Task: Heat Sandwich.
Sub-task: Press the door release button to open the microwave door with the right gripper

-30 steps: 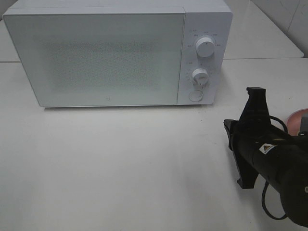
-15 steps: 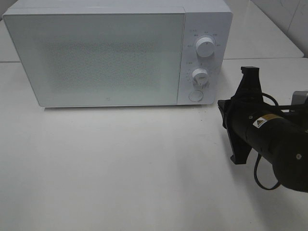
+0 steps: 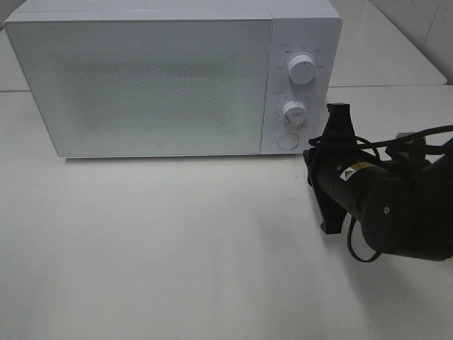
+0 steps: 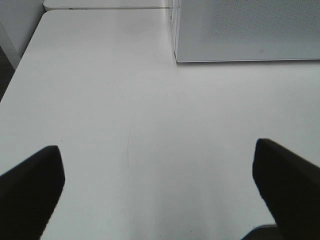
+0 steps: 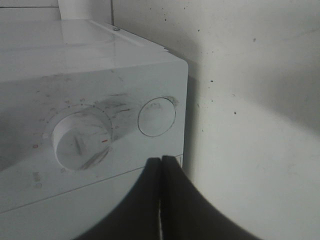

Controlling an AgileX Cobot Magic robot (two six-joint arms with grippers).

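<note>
The sandwich is not in view. The white microwave [image 3: 141, 85] stands at the back with its door closed; its panel has an upper knob [image 3: 302, 69], a lower knob [image 3: 294, 112] and a round button [image 3: 287, 140]. My right gripper [image 3: 311, 166] is shut and empty, pointing at the panel's lower right corner, just short of it. In the right wrist view its closed fingertips [image 5: 161, 160] sit below the round button [image 5: 156, 116] and beside the lower knob [image 5: 80, 140]. My left gripper [image 4: 160, 185] is open and empty over bare table, not seen in the high view.
The white table [image 3: 177, 248] stretches in front of the microwave. The microwave's lower left corner [image 4: 245, 30] shows in the left wrist view. A table seam [image 3: 396, 86] runs behind the right arm. The right arm's black body and cable [image 3: 396, 212] fill the right side.
My right arm has moved left and back toward the microwave's control panel. It now covers the pink rim that showed at the right edge a second ago.
</note>
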